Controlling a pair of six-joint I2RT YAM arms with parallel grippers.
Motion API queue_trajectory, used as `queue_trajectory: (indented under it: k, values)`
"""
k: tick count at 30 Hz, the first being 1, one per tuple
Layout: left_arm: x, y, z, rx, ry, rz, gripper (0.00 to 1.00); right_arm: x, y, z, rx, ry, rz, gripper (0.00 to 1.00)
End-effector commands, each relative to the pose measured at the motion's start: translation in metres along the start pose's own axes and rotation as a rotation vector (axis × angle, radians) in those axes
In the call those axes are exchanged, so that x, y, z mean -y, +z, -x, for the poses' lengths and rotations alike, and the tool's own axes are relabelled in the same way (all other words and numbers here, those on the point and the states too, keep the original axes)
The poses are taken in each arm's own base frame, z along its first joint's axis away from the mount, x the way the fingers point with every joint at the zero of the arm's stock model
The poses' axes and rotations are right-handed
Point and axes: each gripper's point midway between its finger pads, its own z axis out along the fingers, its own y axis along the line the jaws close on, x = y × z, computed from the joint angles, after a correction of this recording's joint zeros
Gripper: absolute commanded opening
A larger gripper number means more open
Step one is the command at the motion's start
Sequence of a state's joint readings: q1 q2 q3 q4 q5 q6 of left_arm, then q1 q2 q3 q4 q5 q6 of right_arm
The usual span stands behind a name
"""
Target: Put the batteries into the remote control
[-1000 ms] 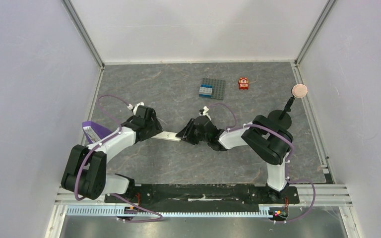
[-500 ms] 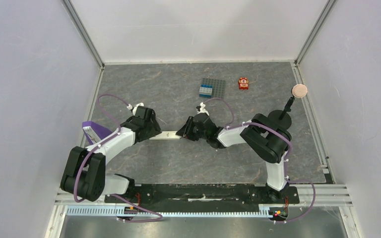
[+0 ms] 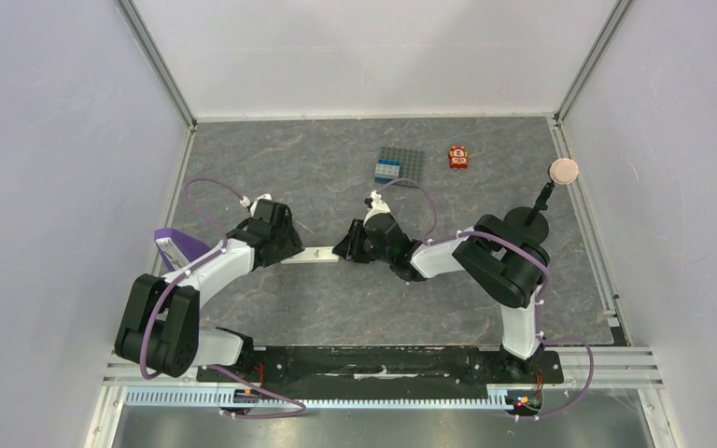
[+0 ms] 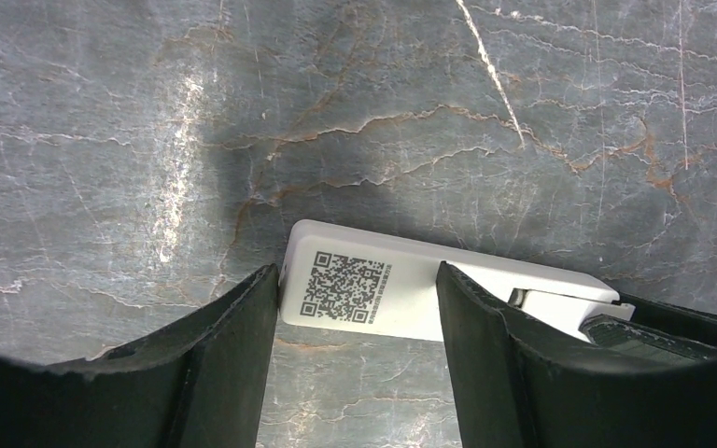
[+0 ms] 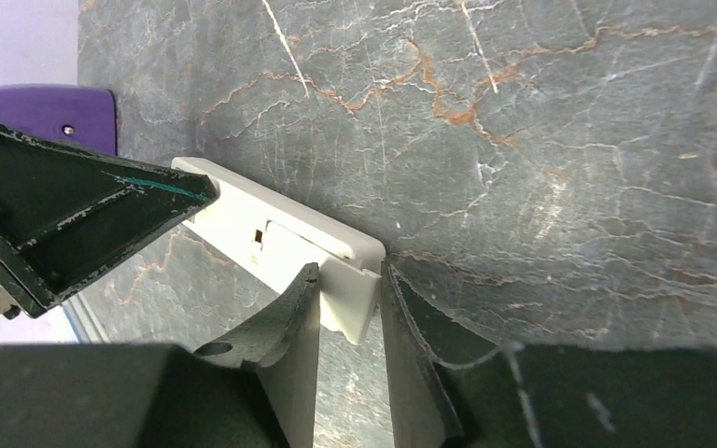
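Observation:
The white remote control lies back-up on the table between the two arms, with a QR label at its left end. My left gripper is open over that end: one finger touches the remote's end and the other rests across its body. My right gripper is shut on the small white cover plate at the remote's right end, by the battery slot. The batteries do not show in any view.
A grey studded baseplate and a small red toy sit at the back. A black stand with a round pink disc is at the right. A purple object lies by the left wall.
The right gripper and the remote's right end have shifted slightly to the left and back. The left gripper stays over the remote's left end.

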State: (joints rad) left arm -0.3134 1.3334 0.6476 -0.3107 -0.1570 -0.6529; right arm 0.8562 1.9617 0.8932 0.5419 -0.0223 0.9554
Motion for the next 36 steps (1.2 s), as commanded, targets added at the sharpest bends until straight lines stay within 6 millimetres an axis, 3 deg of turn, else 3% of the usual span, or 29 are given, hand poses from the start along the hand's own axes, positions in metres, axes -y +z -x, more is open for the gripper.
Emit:
queue_trajectory:
  k: [1,8,24,36]
  values:
    - [0.000,0.004,-0.012,-0.056,0.014,-0.002,0.67,0.107,-0.023,-0.042,-0.116,-0.159,-0.341,0.28]
    - [0.002,0.005,-0.015,-0.074,0.015,-0.012,0.66,0.092,-0.021,-0.032,-0.080,-0.179,-0.277,0.29]
    - [0.016,0.007,-0.022,-0.098,0.008,-0.097,0.64,0.068,-0.007,-0.047,-0.165,-0.160,-0.169,0.31]
    - [0.032,0.005,-0.039,-0.143,-0.069,-0.210,0.56,0.061,0.007,-0.066,-0.214,-0.170,-0.199,0.31]
